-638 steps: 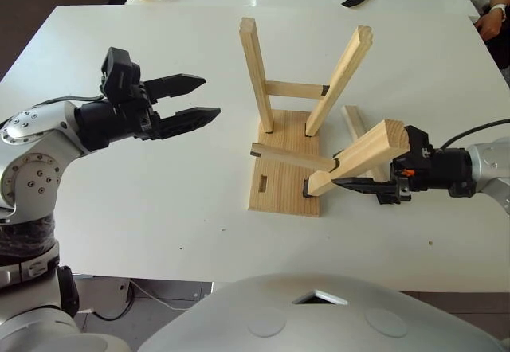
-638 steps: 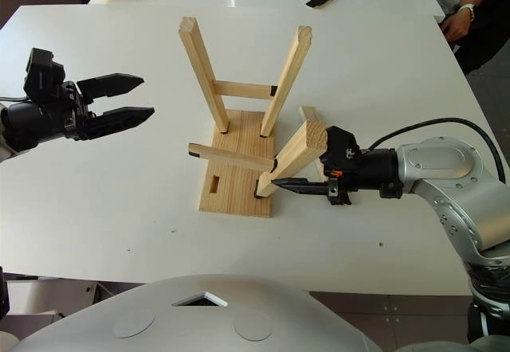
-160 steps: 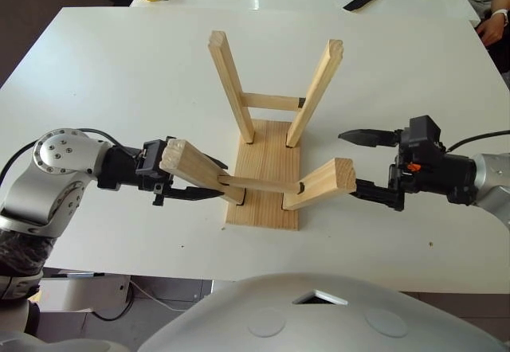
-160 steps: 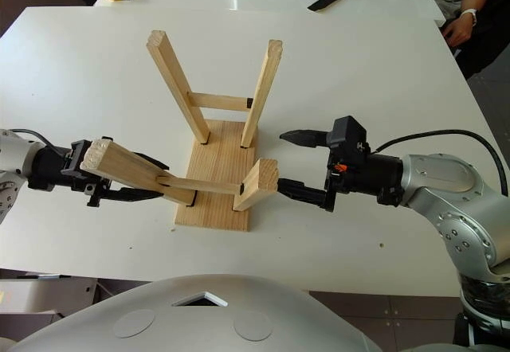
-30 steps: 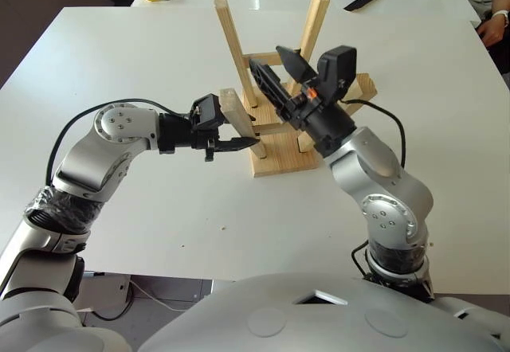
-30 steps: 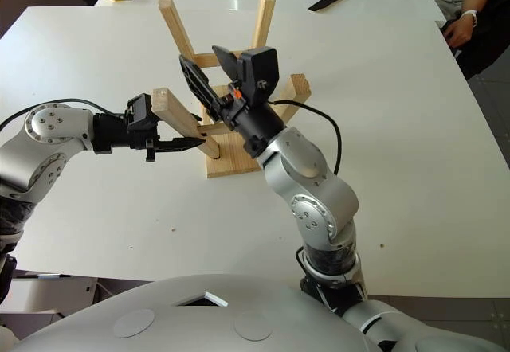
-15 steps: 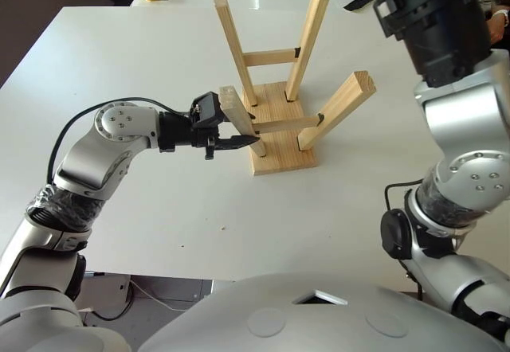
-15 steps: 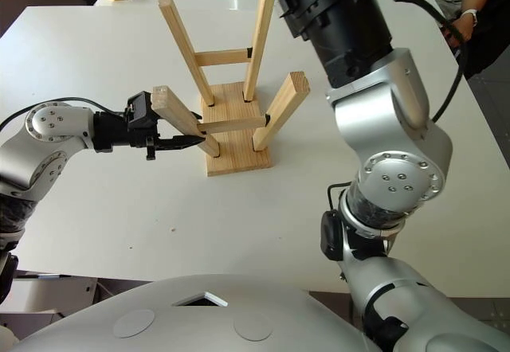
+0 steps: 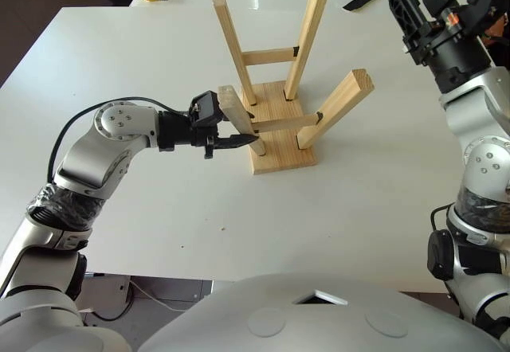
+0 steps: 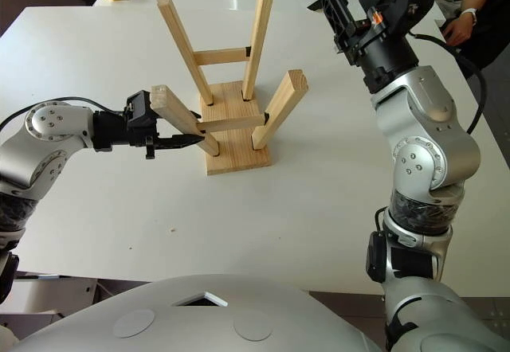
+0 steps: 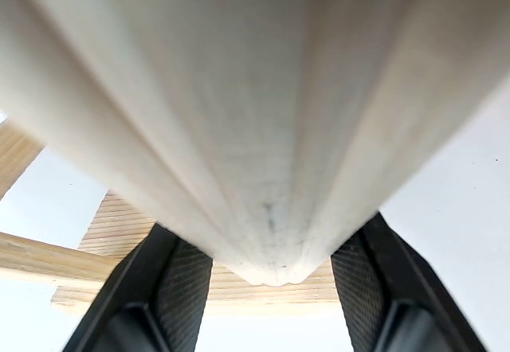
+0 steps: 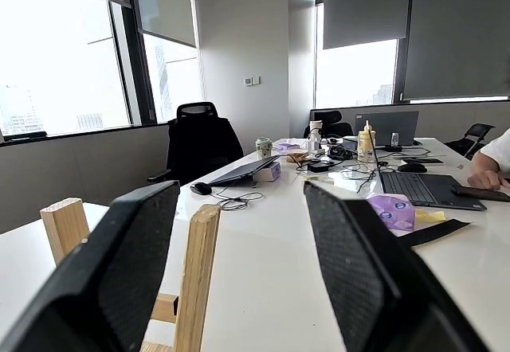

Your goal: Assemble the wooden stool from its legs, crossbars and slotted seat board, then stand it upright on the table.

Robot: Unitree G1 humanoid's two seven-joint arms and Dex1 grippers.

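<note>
Currently I see left gripper (image 9: 237,133) pinching near-left leg (image 10: 177,111) around its middle. Leg tilts toward robot's left, lower end at near corner of seat board (image 9: 280,154). Board flat on table (image 9: 159,209), mid-table. Near crossbar (image 9: 285,122) joins that leg to near-right leg (image 9: 336,109), which leans right. Far-left leg (image 9: 233,48) and far-right leg (image 9: 306,43) stand in board, far crossbar (image 9: 268,56) between them. Right gripper (image 10: 353,5) raised over table's far right — fingers spread, well apart from stool. Print on purple packet (image 12: 392,209) — too small for me to read.
</note>
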